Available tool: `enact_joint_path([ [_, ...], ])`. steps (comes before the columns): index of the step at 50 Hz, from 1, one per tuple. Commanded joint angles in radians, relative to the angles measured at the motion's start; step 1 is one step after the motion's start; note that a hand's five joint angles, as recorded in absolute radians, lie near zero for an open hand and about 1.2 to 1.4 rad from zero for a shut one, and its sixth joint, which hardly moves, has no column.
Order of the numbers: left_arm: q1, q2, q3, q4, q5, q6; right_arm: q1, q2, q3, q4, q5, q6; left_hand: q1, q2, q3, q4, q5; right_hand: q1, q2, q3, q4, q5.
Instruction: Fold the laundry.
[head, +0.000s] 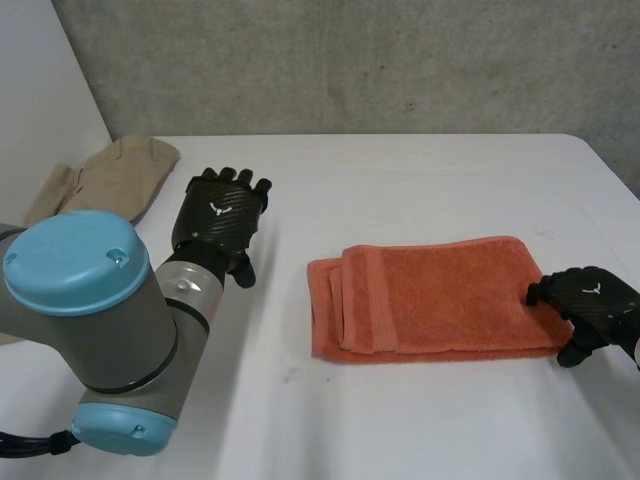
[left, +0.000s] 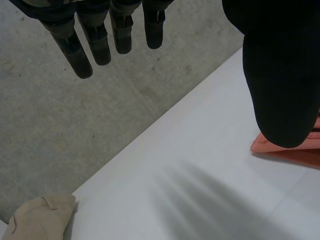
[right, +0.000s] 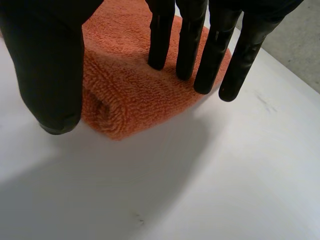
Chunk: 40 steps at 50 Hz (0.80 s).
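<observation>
A folded orange towel (head: 430, 297) lies toward the tabletop's (head: 400, 170) right edge, its end under the right hand (head: 592, 305), fingers partly curled. The left hand (head: 218, 220) hangs relaxed, well apart, toward the left edge.

Plain orange towel (head: 430, 300), beige garment (head: 112, 176), white table (head: 420, 180), mottled grey wall (head: 350, 60), grey left arm (head: 130, 340) with light-blue caps (head: 75, 262)
</observation>
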<state>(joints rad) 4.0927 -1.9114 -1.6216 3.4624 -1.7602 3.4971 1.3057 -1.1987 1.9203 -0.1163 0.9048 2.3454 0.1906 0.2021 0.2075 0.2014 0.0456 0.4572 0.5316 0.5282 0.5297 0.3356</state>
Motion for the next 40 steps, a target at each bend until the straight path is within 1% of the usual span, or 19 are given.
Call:
enact_joint_path([
  [1,0.0,0.0,-0.004,0.004,0.001,0.0,0.003,0.013,-0.003,-0.046,0.005,0.006,-0.015,-0.027,-0.032,-0.026,-0.045,0.35,0.275,0.279,0.277,0.297],
  [2,0.0,0.0,-0.004,0.004,0.001,0.0,0.003,0.017,-0.004,-0.048,0.006,0.005,-0.015,-0.027,-0.032,-0.026,-0.045,0.394,0.319,0.323,0.321,0.341],
  [6,0.0,0.0,-0.006,0.004,-0.001,0.0,0.003,0.027,-0.014,-0.048,0.006,0.005,-0.015,-0.027,-0.032,-0.026,-0.045,0.938,0.863,0.867,0.865,0.885],
  [11,0.003,0.006,-0.014,0.006,0.001,0.0,0.004,0.013,-0.024,-0.048,0.02,-0.014,-0.015,-0.027,-0.032,-0.026,-0.045,0.939,0.865,0.868,0.867,0.886],
  [15,0.005,0.014,-0.017,0.004,0.001,0.0,0.046,-0.022,-0.056,-0.039,0.052,-0.031,-0.015,-0.027,-0.032,-0.026,-0.045,0.939,0.865,0.868,0.867,0.886],
  [18,0.008,0.017,-0.018,0.004,-0.001,0.0,0.188,-0.106,-0.119,-0.029,0.103,-0.054,-0.016,-0.028,-0.033,-0.027,-0.046,0.939,0.865,0.868,0.867,0.886],
  [19,0.009,0.018,-0.018,0.006,-0.001,0.0,0.214,-0.119,-0.132,-0.028,0.114,-0.054,-0.016,-0.028,-0.033,-0.027,-0.046,0.939,0.865,0.868,0.867,0.886],
  [20,0.009,0.023,-0.02,0.004,-0.001,0.0,0.271,-0.136,-0.161,-0.023,0.129,-0.057,-0.016,-0.028,-0.033,-0.027,-0.046,0.939,0.865,0.868,0.867,0.886],
  [22,0.011,0.031,-0.021,0.004,-0.001,0.0,0.334,-0.142,-0.19,-0.019,0.141,-0.06,-0.016,-0.028,-0.033,-0.027,-0.046,0.939,0.865,0.868,0.867,0.886],
  [23,0.011,0.032,-0.021,0.004,-0.001,0.0,0.402,-0.142,-0.222,-0.013,0.153,-0.061,-0.016,-0.028,-0.033,-0.027,-0.046,0.939,0.865,0.868,0.867,0.886],
  [26,0.012,0.038,-0.021,0.004,-0.002,0.0,0.527,-0.133,-0.28,0.012,0.161,-0.061,-0.016,-0.028,-0.033,-0.027,-0.046,0.939,0.865,0.868,0.867,0.886],
  [27,0.012,0.041,-0.021,0.004,-0.002,0.0,0.605,-0.119,-0.315,0.039,0.164,-0.061,-0.016,-0.028,-0.033,-0.027,-0.046,0.939,0.865,0.868,0.867,0.886],
  [30,0.012,0.043,-0.021,0.004,-0.002,0.0,0.707,-0.059,-0.359,0.089,0.158,-0.063,-0.016,-0.028,-0.033,-0.027,-0.046,0.939,0.865,0.868,0.867,0.886],
  [31,0.011,0.043,-0.021,0.004,-0.002,0.0,0.766,-0.008,-0.386,0.114,0.158,-0.064,-0.016,-0.028,-0.033,-0.027,-0.046,0.939,0.865,0.868,0.867,0.886],
  [35,0.009,0.043,-0.02,0.004,-0.001,0.0,0.872,0.105,-0.441,0.168,0.167,-0.069,-0.016,-0.028,-0.033,-0.027,-0.046,0.939,0.865,0.868,0.867,0.886],
  [36,0.009,0.042,-0.018,0.004,-0.001,0.0,0.882,0.119,-0.446,0.175,0.17,-0.075,-0.016,-0.028,-0.033,-0.027,-0.046,0.882,0.808,0.811,0.809,0.829],
  [39,0.006,0.042,-0.008,0.004,-0.001,0.002,0.888,0.137,-0.458,0.185,0.184,-0.068,-0.016,-0.028,-0.033,-0.027,-0.046,0.428,0.353,0.357,0.355,0.375],
  [40,0.005,0.042,-0.004,0.004,-0.001,0.002,0.888,0.133,-0.458,0.182,0.183,-0.06,-0.016,-0.028,-0.033,-0.027,-0.046,0.418,0.343,0.347,0.345,0.365],
])
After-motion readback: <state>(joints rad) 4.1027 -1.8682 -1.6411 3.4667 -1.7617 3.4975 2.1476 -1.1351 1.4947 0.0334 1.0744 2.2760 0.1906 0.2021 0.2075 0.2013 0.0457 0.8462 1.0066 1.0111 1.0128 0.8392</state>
